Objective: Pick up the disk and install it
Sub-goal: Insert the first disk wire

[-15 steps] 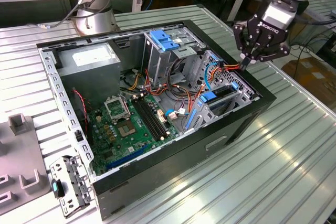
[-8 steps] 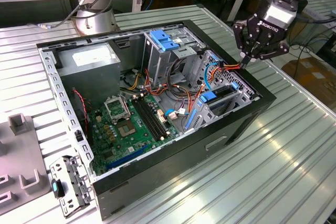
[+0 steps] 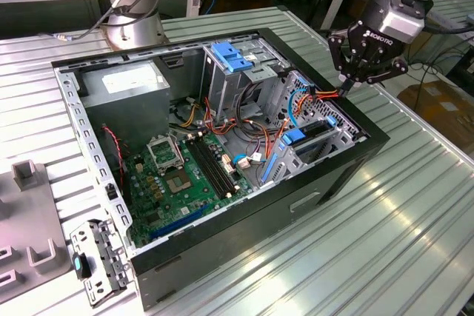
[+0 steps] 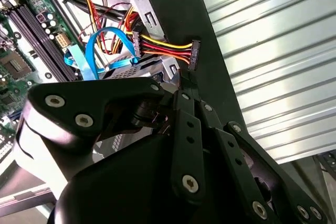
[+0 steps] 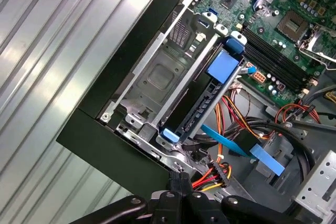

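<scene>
Within the open computer case point(image 3: 244, 234), in its drive cage point(image 5: 157, 77), the disk point(image 5: 199, 109) is found seated on edge. Its long axis is directed at the gripper point(image 3: 346, 86), stationed just beyond its end at the exterior view's right. The jaws appear pinched onto a power connector point(image 4: 195, 55).

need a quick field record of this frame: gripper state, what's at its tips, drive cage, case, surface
gripper: shut, over the case rim by the drive cage
at tips: black power connector with yellow, red and black wires; whether it is actually pinched cannot be told
drive cage: one bay bare metal; blue-railed unit in the slot beside it
case: on its side, panel off
motherboard: exposed
surface: slatted metal table
</scene>
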